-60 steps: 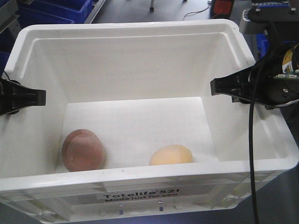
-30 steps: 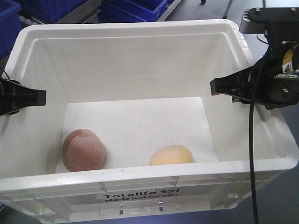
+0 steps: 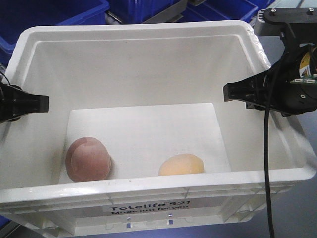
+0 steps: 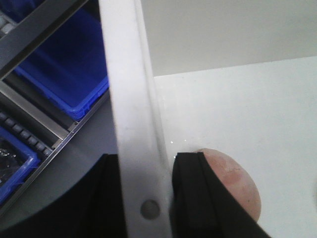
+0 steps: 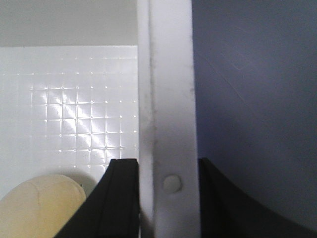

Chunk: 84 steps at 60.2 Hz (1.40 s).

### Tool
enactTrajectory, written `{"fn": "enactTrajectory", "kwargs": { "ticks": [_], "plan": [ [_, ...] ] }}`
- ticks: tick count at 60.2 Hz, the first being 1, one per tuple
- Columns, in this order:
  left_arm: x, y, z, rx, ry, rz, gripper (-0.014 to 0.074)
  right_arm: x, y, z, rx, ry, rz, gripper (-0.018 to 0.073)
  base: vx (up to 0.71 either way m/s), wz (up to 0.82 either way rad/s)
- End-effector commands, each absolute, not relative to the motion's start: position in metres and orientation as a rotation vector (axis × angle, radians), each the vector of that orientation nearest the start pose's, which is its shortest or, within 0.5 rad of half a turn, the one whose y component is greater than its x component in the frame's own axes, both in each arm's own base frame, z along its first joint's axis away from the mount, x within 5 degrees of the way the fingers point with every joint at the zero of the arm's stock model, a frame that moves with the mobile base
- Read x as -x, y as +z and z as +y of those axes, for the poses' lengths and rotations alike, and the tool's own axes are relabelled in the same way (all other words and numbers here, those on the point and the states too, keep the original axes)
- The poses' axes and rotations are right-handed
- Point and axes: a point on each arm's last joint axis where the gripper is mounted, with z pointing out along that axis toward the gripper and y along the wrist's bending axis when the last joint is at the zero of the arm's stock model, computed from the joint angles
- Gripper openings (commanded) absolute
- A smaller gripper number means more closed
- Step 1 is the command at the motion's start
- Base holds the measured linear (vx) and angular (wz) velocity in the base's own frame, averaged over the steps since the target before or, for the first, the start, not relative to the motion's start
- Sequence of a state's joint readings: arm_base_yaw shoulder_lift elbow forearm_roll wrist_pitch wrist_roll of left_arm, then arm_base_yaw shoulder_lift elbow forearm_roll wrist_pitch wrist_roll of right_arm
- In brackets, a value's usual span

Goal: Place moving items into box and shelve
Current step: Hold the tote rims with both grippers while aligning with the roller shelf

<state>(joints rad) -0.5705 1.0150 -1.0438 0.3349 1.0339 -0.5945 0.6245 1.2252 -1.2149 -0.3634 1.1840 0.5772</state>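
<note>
left gripper [image 4: 146, 171] clamps left rim of white rectangular plastic tote [image 3: 138, 28], right gripper [image 5: 168, 173] clamps the right rim. Inside tote, near its front wall: dull reddish-brown egg-shaped fruit [image 3: 88, 158], pale yellow-orange rounded fruit [image 3: 181, 164], apart.

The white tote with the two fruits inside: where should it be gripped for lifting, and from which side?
Grip the white tote by its thick rim, near the middle of its left and right walls, from above, one finger inside and one outside. The rim is a protruding lip, and opposite holds should keep it level. The left gripper and right gripper clamp it so.
</note>
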Motion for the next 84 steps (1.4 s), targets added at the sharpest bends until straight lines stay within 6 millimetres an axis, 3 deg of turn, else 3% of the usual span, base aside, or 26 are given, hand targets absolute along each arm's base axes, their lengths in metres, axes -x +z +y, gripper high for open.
{"fn": "enactTrajectory", "kwargs": {
  "ticks": [1,84],
  "plan": [
    [-0.1703,0.3892,-0.0771,-0.102,-0.138,2.247,0.0094,-0.2050,0.3913,0.1021,0.130,-0.055,2.394,0.0095,0.14,0.53],
    [-0.1703,0.3892,-0.0771,-0.102,-0.138,2.247,0.0094,-0.2050,0.3913,0.1021,0.130,-0.055,2.394,0.0095,0.13,0.52]
  ]
}}
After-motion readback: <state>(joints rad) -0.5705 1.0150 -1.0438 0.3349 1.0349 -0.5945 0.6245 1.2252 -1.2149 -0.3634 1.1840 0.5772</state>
